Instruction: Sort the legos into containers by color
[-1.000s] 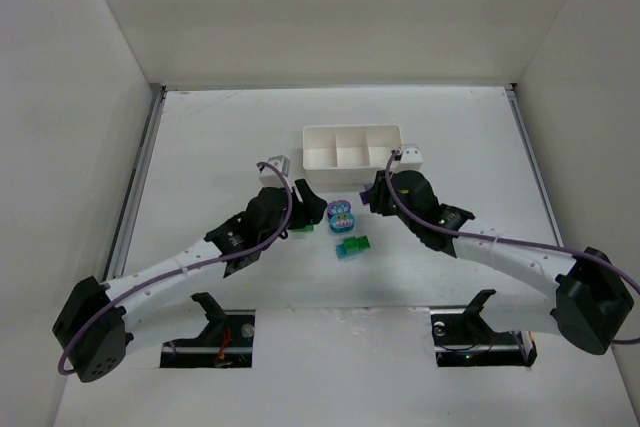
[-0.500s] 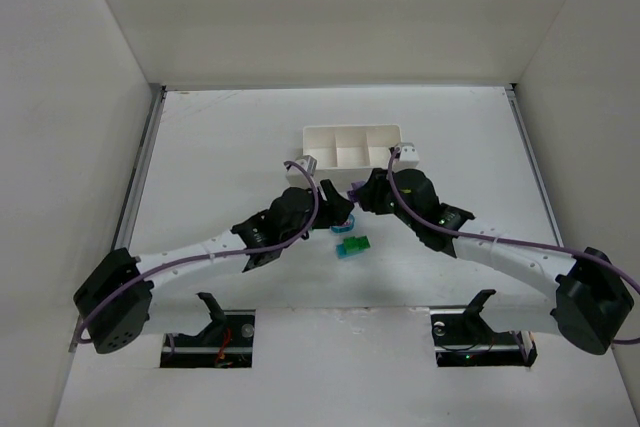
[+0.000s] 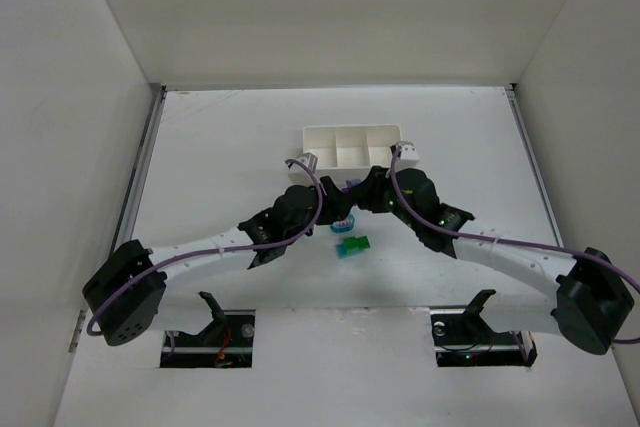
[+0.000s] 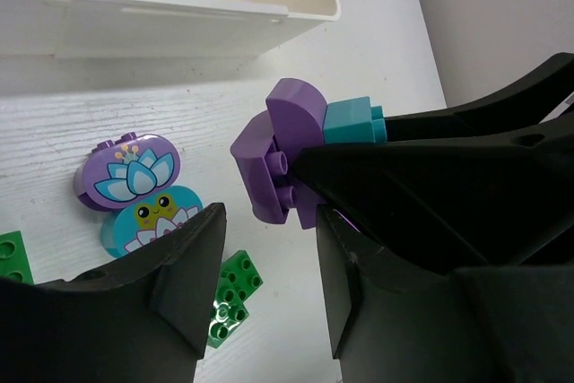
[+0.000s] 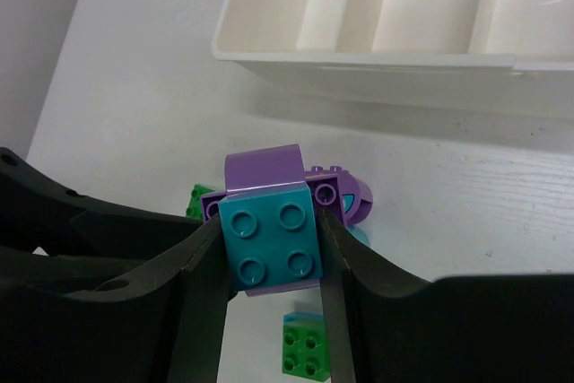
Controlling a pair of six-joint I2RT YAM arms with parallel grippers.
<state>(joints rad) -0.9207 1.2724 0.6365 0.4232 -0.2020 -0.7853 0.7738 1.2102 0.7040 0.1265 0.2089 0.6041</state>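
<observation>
My right pincer [image 5: 269,262] grasps a teal-and-purple studded plastic clump [image 5: 269,226] on the near side of the white three-compartment plastic tray [image 5: 377,69]. My left pincer [image 4: 269,221], released, hangs just beside the clump's purple end.

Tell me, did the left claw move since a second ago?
Yes. In the top view the left gripper has slid right and nearer the white tray, up to the purple-and-teal clump held by the right gripper.
</observation>
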